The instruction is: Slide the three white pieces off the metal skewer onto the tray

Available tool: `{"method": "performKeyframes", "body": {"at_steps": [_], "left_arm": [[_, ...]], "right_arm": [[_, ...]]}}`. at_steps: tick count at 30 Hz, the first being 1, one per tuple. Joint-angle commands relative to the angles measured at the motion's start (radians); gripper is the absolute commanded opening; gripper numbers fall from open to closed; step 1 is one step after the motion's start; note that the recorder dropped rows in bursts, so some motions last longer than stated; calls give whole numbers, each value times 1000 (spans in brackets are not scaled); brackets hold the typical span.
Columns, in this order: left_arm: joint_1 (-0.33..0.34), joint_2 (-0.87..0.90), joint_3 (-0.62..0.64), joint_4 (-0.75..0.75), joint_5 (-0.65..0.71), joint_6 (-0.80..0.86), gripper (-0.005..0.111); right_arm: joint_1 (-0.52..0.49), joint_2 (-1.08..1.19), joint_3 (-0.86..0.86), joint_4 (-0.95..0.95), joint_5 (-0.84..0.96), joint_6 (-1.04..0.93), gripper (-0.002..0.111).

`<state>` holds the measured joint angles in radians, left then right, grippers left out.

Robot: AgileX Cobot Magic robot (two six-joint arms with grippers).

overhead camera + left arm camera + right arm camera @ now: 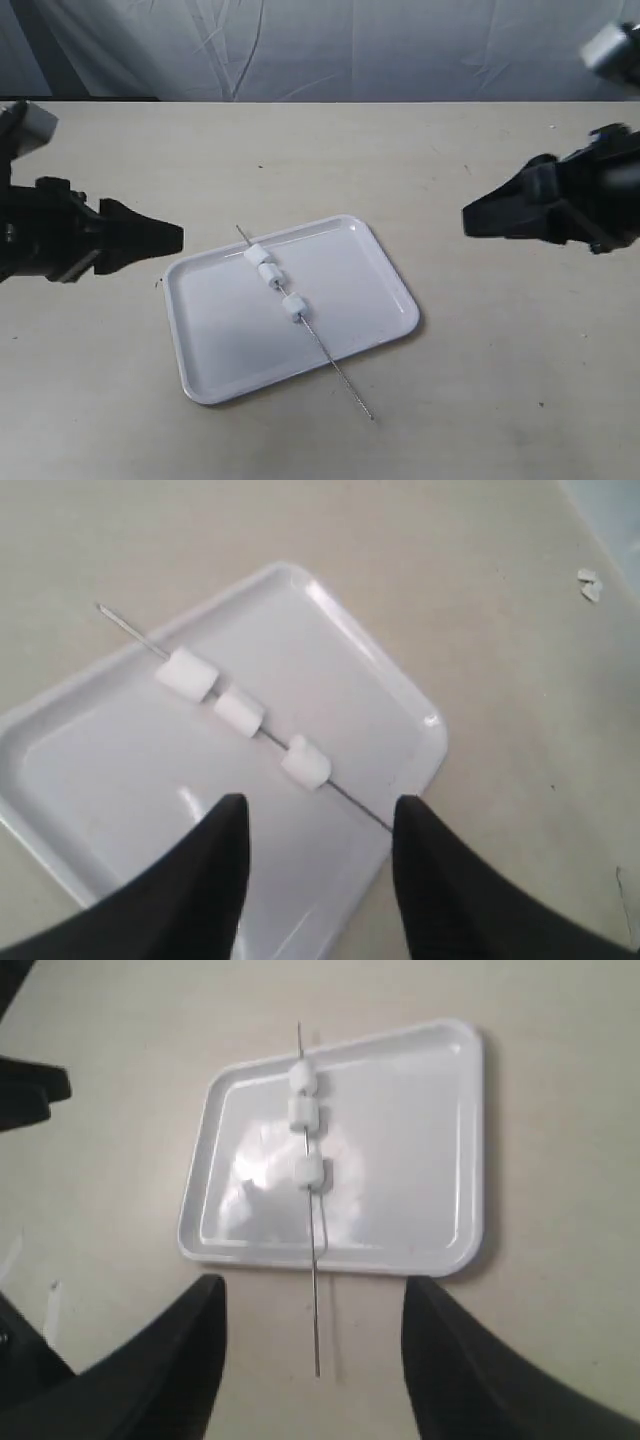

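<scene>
The white tray (230,350) lies mid-table, and the metal skewer (340,372) rests diagonally across it. Both skewer ends stick out past the rim. The three white pieces (271,277) sit threaded on the skewer over the tray; they also show as white pieces (240,710) and white pieces (304,1112) in the wrist views. My left gripper (176,237) hangs open just left of the tray, holding nothing; its open tips (315,818) look down on the tray (100,780). My right gripper (468,219) is open and empty, off to the right, with the skewer (316,1310) end well clear of its spread fingers (312,1295).
The beige table (500,380) runs out on all sides of the tray. A grey cloth backdrop (320,45) closes the far edge. Small white specks (589,583) lie on the table in the left wrist view.
</scene>
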<state>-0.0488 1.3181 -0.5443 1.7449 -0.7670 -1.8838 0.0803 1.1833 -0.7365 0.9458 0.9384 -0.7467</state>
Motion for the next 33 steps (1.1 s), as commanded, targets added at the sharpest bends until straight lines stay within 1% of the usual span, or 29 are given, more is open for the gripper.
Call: {"method": "performKeyframes", "body": {"at_steps": [1,4,7,11,16,20,25,27,33], "left_arm": [[-4,112,-4,0,-21,-10,48],[-4,148,-4,0,-23,2,54],[-4,152,-4,0,-31,9,55],[-4,152,-4,0,-42,32,55],[-4,152,-4,0,-42,42,55],[-4,152,-4,0,-31,42,55],[-4,152,-4,0,34,71,55],[-4,152,-4,0,39,97,55],[-4,152,-6,0,32,91,55]], "right_arm": [[195,151,-44,-134,-30,-24,52],[323,241,-59,-256,-122,-2,52],[424,328,-84,-325,-207,80,52],[523,427,-130,-384,-235,146,52],[628,519,-187,-619,-282,342,52],[660,562,-218,-720,-274,449,52],[680,595,-241,-722,-267,461,52],[688,608,-250,-740,-267,487,52],[715,648,-280,-761,-267,522,52]]}}
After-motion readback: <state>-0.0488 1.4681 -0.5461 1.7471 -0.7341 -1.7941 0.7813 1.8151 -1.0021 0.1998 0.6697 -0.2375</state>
